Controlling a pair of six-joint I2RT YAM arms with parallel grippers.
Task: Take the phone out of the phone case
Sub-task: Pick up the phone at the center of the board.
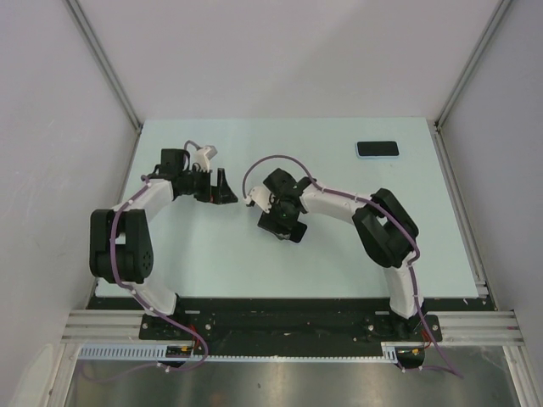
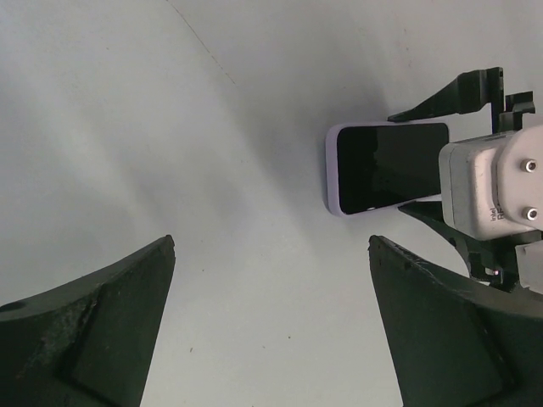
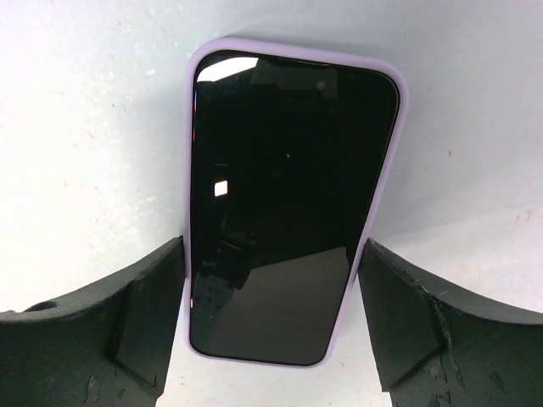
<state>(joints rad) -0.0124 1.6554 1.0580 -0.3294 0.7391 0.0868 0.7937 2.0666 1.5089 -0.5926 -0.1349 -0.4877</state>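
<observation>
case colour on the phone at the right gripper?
Pale lilac case, clearest in the right wrist view.

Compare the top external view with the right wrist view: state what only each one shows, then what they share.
Only the top external view: the open left claw and a second phone lying near the far right corner of the table. Only the right wrist view: the lilac phone case around the phone lying screen up between the right claw fingers; contact is unclear. Both: the right claw, that phone and the pale table.
</observation>
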